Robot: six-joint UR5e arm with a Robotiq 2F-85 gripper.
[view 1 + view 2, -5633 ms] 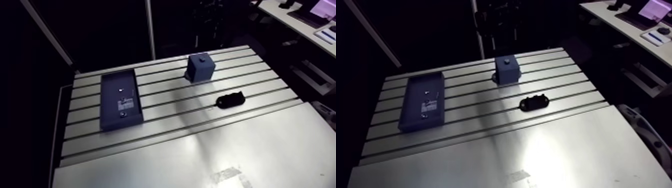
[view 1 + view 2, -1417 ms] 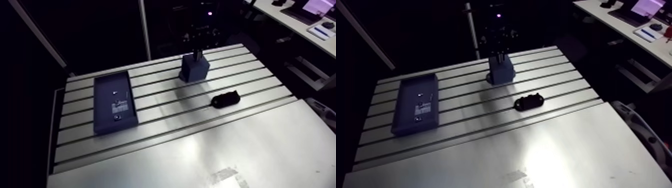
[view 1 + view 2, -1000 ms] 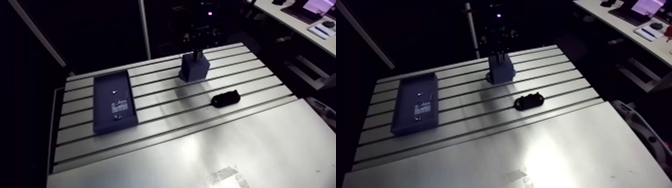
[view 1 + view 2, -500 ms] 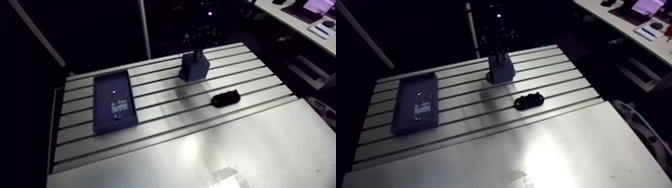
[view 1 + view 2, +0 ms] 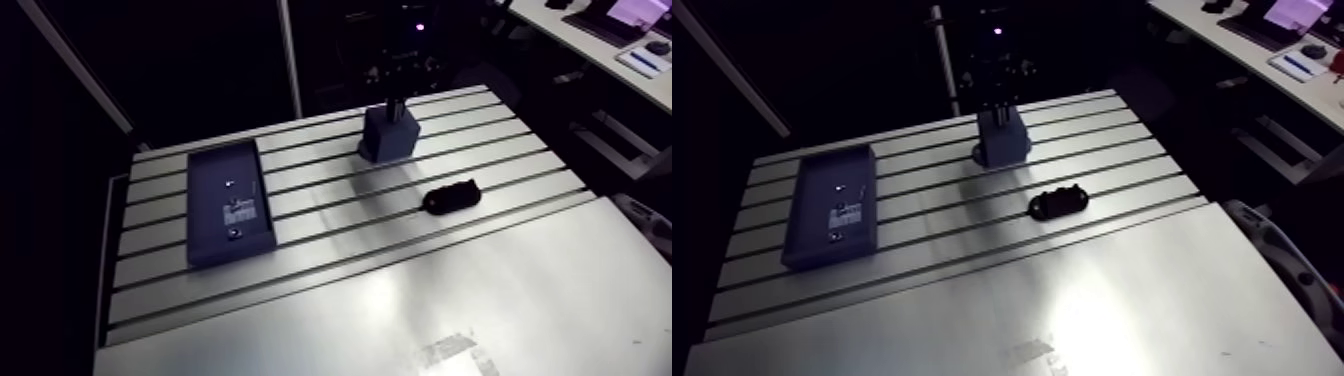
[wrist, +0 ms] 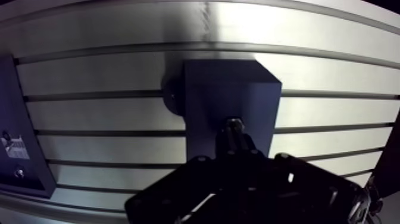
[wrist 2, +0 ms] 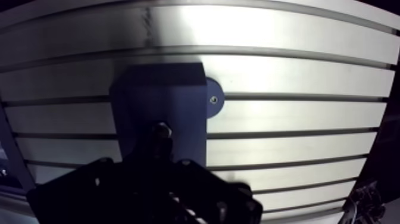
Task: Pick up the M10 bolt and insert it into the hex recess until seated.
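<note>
A dark blue block (image 5: 390, 140) stands on the slotted table (image 5: 330, 250) at the back. In the arm view my gripper (image 5: 397, 103) comes straight down onto the block's top. The wrist view shows a metal bolt (image 6: 234, 124) sticking up from the top face of the block (image 6: 208, 95), its head showing just ahead of my dark fingers. The fingers close in tightly around the bolt, so the gripper (image 6: 235, 142) is shut on it. The bolt's lower part is hidden. A small black fixture (image 5: 453, 198) lies on the table to the right of the block, nearer the front.
A flat dark blue tray (image 5: 230, 205) with a few small bright pieces and a label lies at the left of the table. A smooth metal plate (image 5: 420, 310) covers the front. A round foot (image 7: 213, 99) juts from the block's side.
In the earliest frames no gripper was over the block; it has since come down onto the block's top. Across the latest frames nothing moves.
</note>
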